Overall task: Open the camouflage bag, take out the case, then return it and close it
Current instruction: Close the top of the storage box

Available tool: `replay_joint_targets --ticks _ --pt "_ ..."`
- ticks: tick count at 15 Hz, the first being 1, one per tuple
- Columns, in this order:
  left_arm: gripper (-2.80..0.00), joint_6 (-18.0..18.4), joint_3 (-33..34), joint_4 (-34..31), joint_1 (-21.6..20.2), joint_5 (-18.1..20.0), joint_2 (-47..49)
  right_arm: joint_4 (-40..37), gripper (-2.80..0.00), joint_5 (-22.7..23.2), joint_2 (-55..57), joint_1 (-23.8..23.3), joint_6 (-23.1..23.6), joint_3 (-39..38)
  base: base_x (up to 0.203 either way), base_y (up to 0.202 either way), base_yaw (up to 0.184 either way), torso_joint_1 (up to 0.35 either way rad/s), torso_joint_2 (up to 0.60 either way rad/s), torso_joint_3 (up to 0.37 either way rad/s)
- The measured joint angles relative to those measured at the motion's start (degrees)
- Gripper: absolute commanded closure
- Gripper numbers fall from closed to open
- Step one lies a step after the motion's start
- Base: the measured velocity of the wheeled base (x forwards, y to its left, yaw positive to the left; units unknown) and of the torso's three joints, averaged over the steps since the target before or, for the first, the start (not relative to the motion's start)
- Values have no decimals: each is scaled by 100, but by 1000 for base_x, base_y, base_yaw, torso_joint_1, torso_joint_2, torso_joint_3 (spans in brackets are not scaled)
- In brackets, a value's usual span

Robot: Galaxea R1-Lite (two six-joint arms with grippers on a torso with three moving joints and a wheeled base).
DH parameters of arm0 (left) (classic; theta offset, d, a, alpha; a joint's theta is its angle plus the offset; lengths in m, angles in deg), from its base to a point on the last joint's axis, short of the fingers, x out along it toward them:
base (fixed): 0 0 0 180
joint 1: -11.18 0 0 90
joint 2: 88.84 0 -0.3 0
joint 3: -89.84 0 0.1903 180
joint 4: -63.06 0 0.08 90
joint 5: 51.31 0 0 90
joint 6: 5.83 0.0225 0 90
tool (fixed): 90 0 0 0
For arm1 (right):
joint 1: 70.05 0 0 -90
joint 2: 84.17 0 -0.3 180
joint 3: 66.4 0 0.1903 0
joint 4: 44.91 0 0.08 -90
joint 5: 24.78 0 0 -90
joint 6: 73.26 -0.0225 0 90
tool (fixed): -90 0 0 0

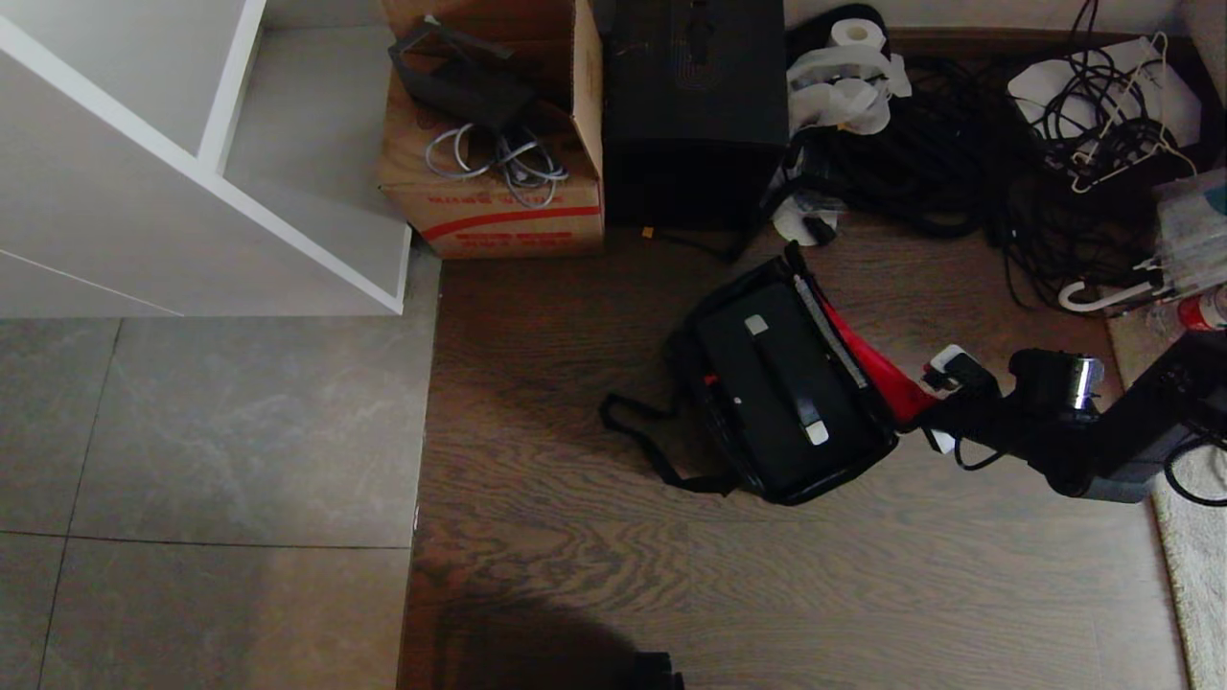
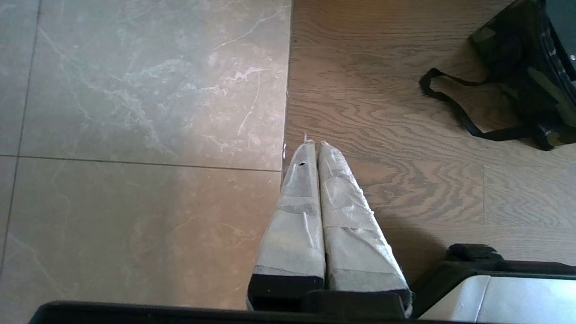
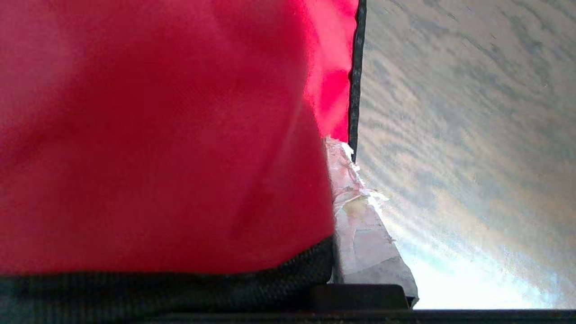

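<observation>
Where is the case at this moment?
In the head view, the case lies inside the open camouflage bag on the wooden floor, right of centre, beside the right gripper.

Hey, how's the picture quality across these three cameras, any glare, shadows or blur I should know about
Head view: dim, a dark shadow along the bottom edge, the case hard to separate from the camouflage bag. Left wrist view: evenly lit, sharp. Right wrist view: red lid lining fills the frame, soft and blurred, with bright glare on the floor.

Before me: brown wood-grain floor (image 1: pixel 575 537), grey stone tiles (image 1: pixel 201 450), white shelving unit (image 1: pixel 173 144), possibly a pale rug (image 1: pixel 1193 546) at right.
</observation>
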Motion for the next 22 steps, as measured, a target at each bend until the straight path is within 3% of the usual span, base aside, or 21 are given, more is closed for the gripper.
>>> replay_joint_targets --ticks 9,16,19,22 --pt "0 -1 0 -7 0 0 0 -980 0 71 -677 84 -375 -356 0 0 0 0 0 0" --pt "0 -3 0 -6 0 0 0 -1149 0 210 -881 316 -1824 -380 0 0 0 0 0 0" --pt "0 -3 0 -4 0 0 0 -1519 0 565 -986 324 -1487 -559 0 0 0 0 0 0" --pt "0 -1 0 -6 0 0 0 -1504 0 714 -1025 301 -1748 -609 0 0 0 0 0 0"
